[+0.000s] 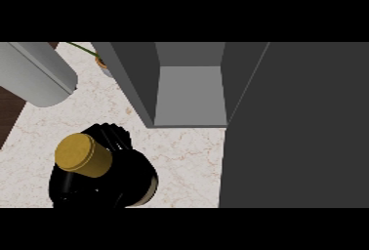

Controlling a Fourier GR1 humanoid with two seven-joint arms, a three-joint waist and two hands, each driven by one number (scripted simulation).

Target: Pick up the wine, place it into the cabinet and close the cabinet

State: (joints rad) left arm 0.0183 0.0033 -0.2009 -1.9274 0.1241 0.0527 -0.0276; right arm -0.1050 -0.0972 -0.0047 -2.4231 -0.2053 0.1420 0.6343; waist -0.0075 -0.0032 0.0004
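Figure: Wine bottle gripped above the bench, beside the open cabinet.

We see a black hand (119,171) at the lower left with its fingers curled round the wine bottle (84,155), whose gold cap faces the camera; the bottle's dark body is mostly hidden by the hand. We cannot say with certainty which hand this is, though it appears on the left; no second hand shows. The cabinet (189,95) stands at upper centre, its grey interior exposed, with its dark door (302,132) swung open at the right. A grey rounded object stands at the upper left, on the marbled bench (187,161), near a potted plant (99,58).
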